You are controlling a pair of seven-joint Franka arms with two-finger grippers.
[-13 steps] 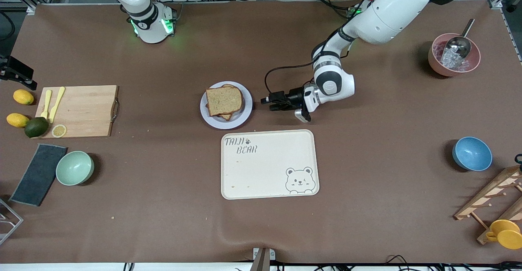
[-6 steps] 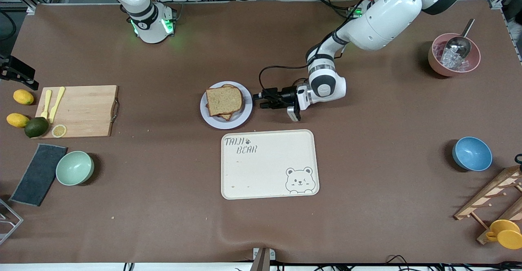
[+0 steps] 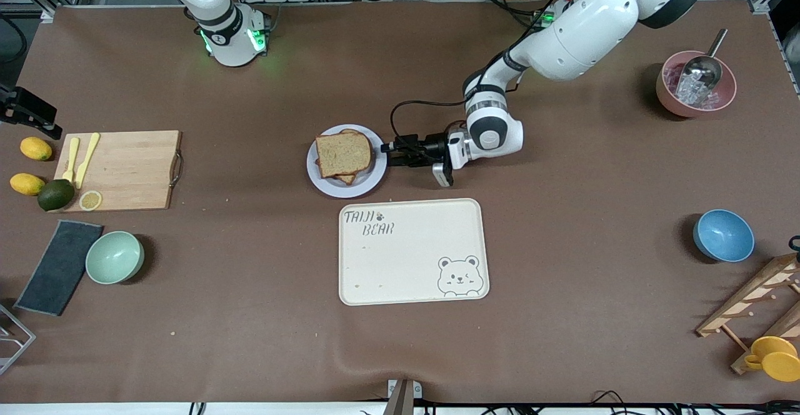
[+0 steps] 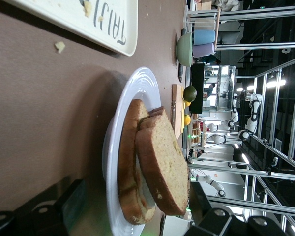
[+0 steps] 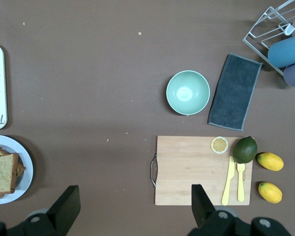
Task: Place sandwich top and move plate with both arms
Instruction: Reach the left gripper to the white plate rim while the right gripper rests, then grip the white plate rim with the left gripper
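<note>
Step in hand, as I read it: sandwich top (image 3: 342, 154) is already on the stack, so next is gripping the plate (image 3: 325, 184) rim. Go left to right from the plate as landmark.

Toward the right arm's end from the plate: cutting board (image 3: 119, 170) w/ 2 yellow utensils and 1 lemon slice; beside it 2 lemons, 1 avocado; nearer the camera 1 green bowl (image 3: 115, 257), 1 dark cloth (image 3: 59, 266). Right pincer (image 5: 132, 209) hangs high over that end, waiting, jaws wide apart, nothing in them.

Plate sits just above the bear tray (image 3: 412, 251), not touching it. 1 plate, 2 bread slices showing, top one skewed vs. the lower.

Left pincer (image 3: 389, 150) is low, horizontal, right at the plate's rim on the left arm's side, jaws open and empty; fingertip (image 4: 64, 206) is beside the rim.

To do it well: slide in level, one finger under the lip and one over, clamp rim only, stay off the bread. Lift flat and slow, since the stack could slide. Bring the right arm to the other rim before lifting.

Toward the left arm's end from the plate: 1 pink bowl (image 3: 695, 84) w/ scoop and ice, 1 blue bowl (image 3: 723, 235), 1 wooden rack, 1 yellow cup.
</note>
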